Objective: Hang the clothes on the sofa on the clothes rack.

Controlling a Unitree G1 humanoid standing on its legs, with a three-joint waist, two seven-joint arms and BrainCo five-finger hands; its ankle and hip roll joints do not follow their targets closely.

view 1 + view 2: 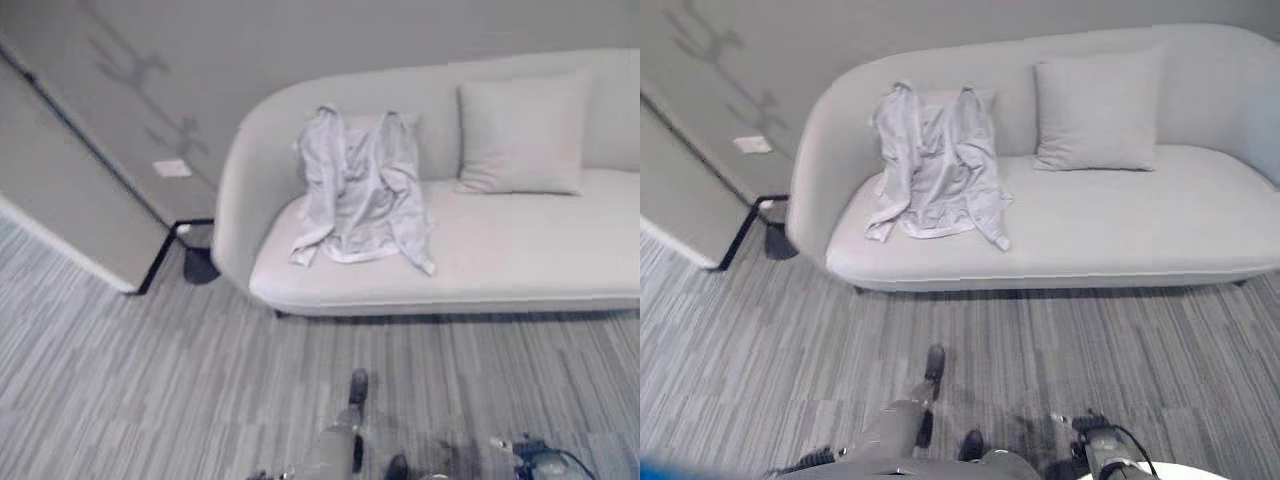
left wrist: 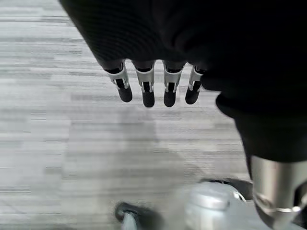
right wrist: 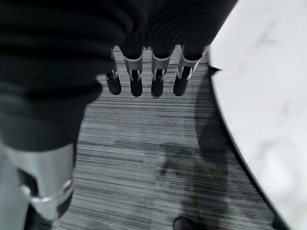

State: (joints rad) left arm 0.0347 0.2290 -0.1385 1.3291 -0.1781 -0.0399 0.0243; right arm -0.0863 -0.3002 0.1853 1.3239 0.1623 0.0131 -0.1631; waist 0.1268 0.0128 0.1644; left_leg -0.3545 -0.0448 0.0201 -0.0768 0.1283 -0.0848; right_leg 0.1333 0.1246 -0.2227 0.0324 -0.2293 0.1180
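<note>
A pale grey shirt point(image 1: 362, 190) lies crumpled over the left part of a light grey sofa point(image 1: 520, 250), its top leaning on the backrest and its sleeves spread on the seat. The sofa stands a few steps ahead of me across the carpet. My left hand point(image 2: 147, 91) hangs over the striped carpet with straight fingers and holds nothing. My right hand point(image 3: 158, 79) hangs the same way, fingers straight and empty, far from the shirt.
A grey cushion point(image 1: 520, 130) leans on the backrest right of the shirt. A white round tabletop point(image 3: 268, 96) is close beside my right hand. Left of the sofa stand a slanted wall panel point(image 1: 70, 200) and a black foot point(image 1: 200, 265).
</note>
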